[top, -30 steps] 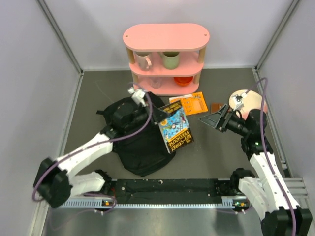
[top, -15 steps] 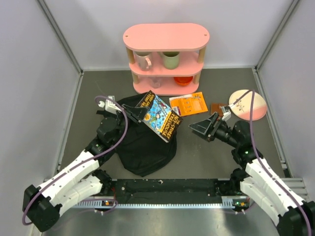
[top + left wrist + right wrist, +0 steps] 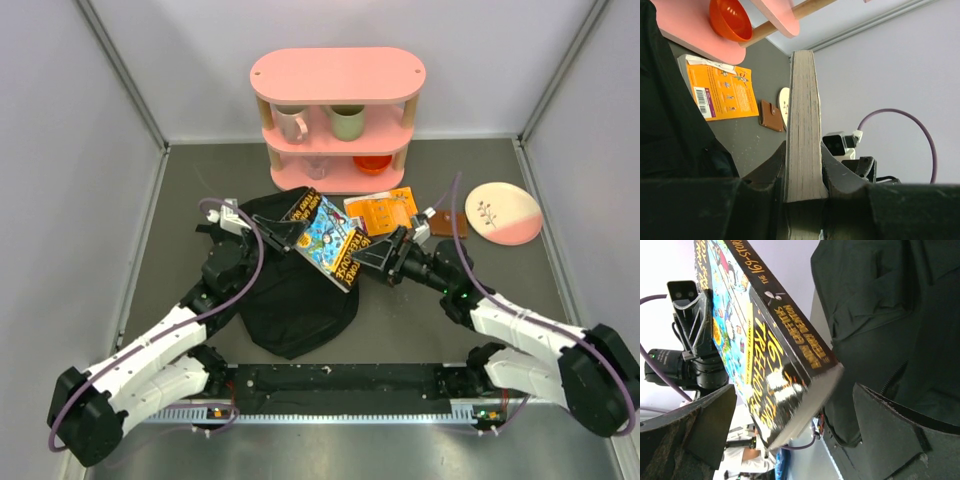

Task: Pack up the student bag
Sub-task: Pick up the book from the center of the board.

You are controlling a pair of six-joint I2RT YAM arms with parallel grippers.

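**A:** Arm poses?

**B:** Left arm runs from its base at the near left, forearm angled up and inward. The left gripper [image 3: 288, 232] is raised over the middle of the table [image 3: 420, 320]. Right arm is stretched low and leftward from the near right. The right gripper [image 3: 376, 260] points at the left one.

**A:** Jaws?

**B:** Left jaws pinch a book [image 3: 328, 238]. In the left wrist view the page block [image 3: 802, 130] stands upright, with a finger [image 3: 771, 169] pressed to each cover. Right jaws are spread wide. In the right wrist view the book's lower corner [image 3: 790, 410] pokes in between the fingers [image 3: 710, 422], with a gap on both sides.

**A:** Room to move?

**B:** The pink shelf [image 3: 338, 120] stands just behind the book, with an orange bowl [image 3: 372, 163] on its lowest level. An orange booklet [image 3: 382, 210] lies flat just beyond the right gripper, a brown wallet [image 3: 441, 220] beside it and a plate [image 3: 503, 212] further right. There is bare table in front of the right forearm and left of the bag. Side walls are well apart from both grippers.

**A:** Bag?

**B:** The student bag [image 3: 290, 305] lies slumped and wrinkled on the table, left of centre, in front of the shelf. It sits under the left gripper, and the book is tilted above its far right part. It fills the right side of the right wrist view [image 3: 890, 315], beyond the spread jaws. Neither gripper touches it, as far as I can see.
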